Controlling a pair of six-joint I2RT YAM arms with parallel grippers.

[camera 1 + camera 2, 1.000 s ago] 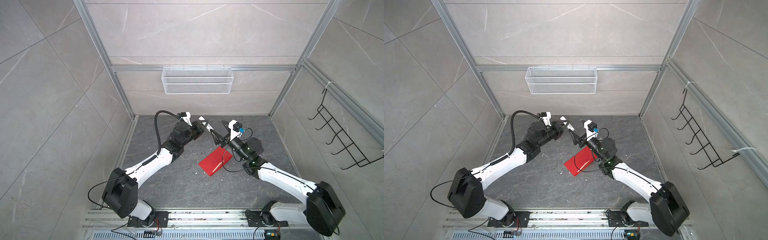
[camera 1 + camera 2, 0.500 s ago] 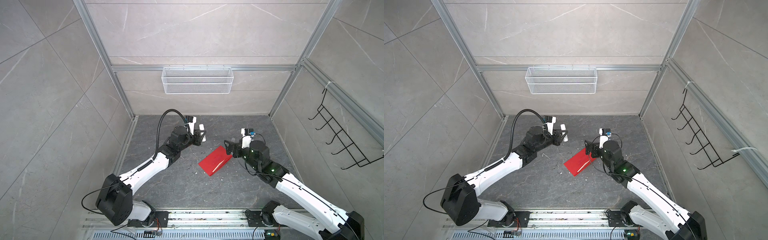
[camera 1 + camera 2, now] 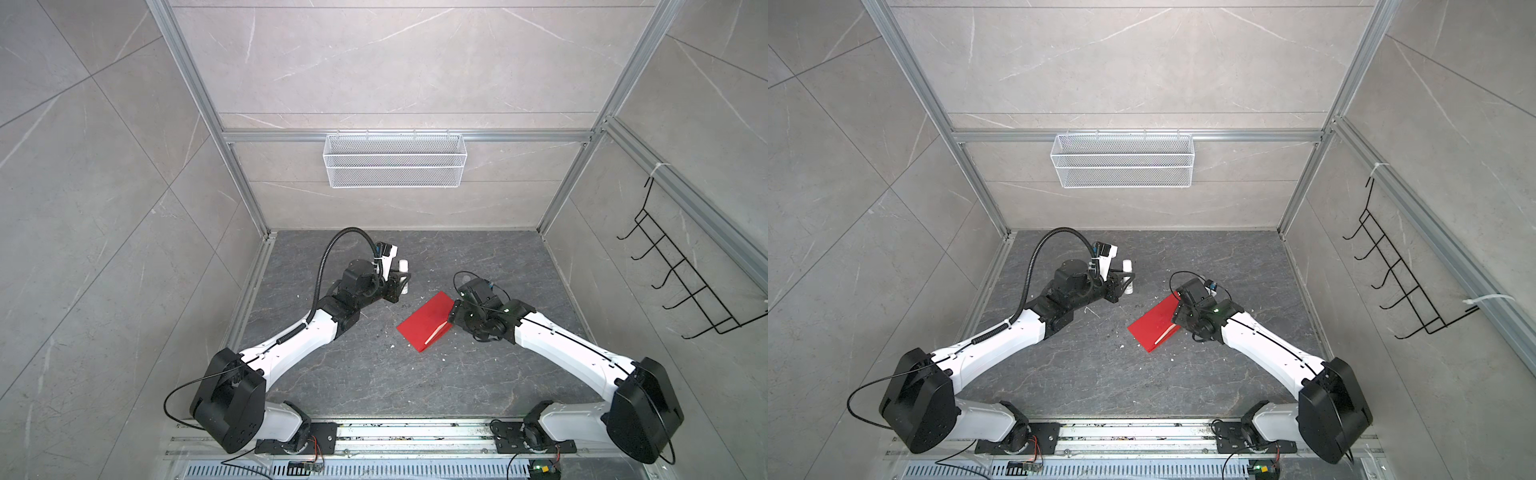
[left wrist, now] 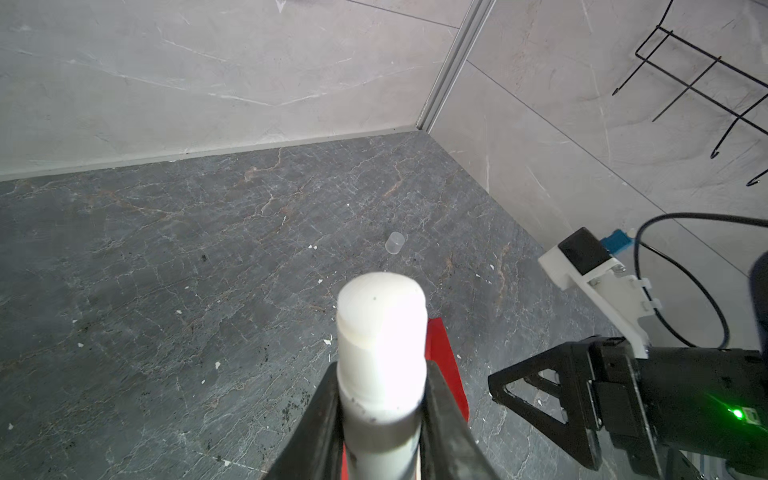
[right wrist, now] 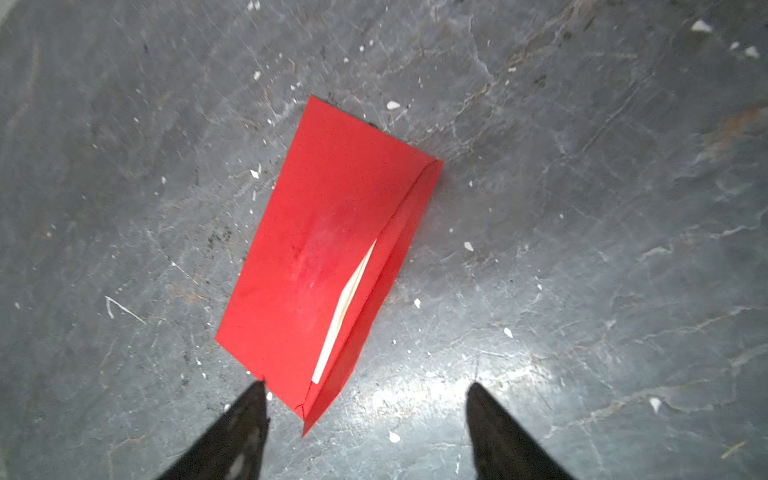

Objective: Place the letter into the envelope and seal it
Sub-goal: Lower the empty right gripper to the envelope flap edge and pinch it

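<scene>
The red envelope (image 3: 422,330) (image 3: 1150,326) lies flat on the dark floor in both top views. Its flap is folded along one long edge (image 5: 399,232). Only a thin tan sliver of the letter (image 5: 347,297) shows in that opening; the rest is hidden inside. My right gripper (image 5: 365,388) hovers open over the envelope's near corner, holding nothing, at the envelope's right end (image 3: 452,318). My left gripper (image 4: 380,370) is shut on a white glue stick (image 4: 380,324), off to the envelope's far left (image 3: 400,286).
A small clear cap (image 4: 395,243) lies on the floor beyond the glue stick. A white wire basket (image 3: 395,160) hangs on the back wall and a black hook rack (image 3: 681,282) on the right wall. White crumbs are scattered over the floor.
A second ago both grippers met above the envelope's far end. They have parted: the left came down and toward the front with the glue stick, and the right swung down to the envelope's right end.
</scene>
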